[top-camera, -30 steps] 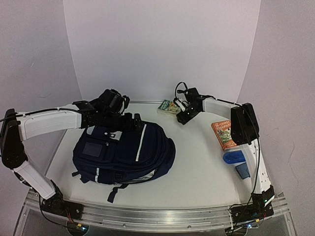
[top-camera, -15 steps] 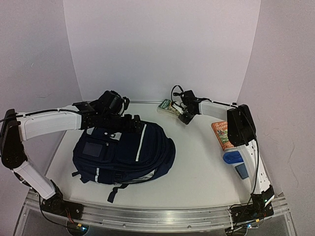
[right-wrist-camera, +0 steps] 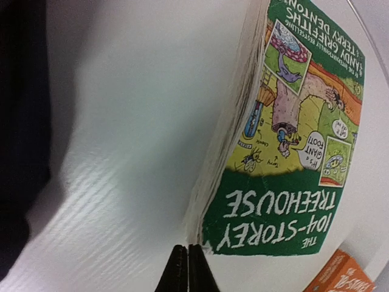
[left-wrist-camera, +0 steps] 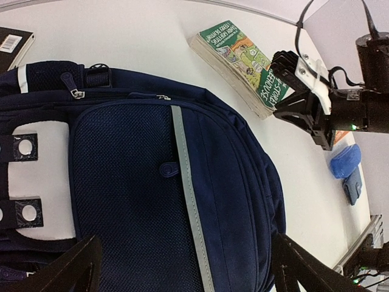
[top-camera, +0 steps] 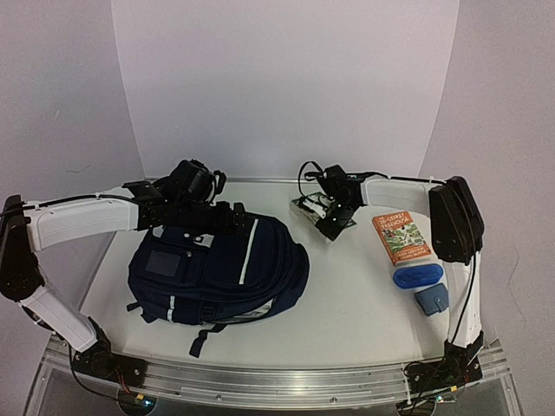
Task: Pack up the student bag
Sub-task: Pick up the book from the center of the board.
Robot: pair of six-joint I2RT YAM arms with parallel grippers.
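Left gripper (left-wrist-camera: 185, 269), jaws wide, over the backpack (left-wrist-camera: 140, 182); right gripper (right-wrist-camera: 186, 267), jaws closed, on the edge of the book (right-wrist-camera: 285, 152).

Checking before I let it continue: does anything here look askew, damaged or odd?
Nothing looks spilled or damaged. One oddity: the right gripper has its fingers shut at the corner of the green book, not around it; the book lies flat on the table.
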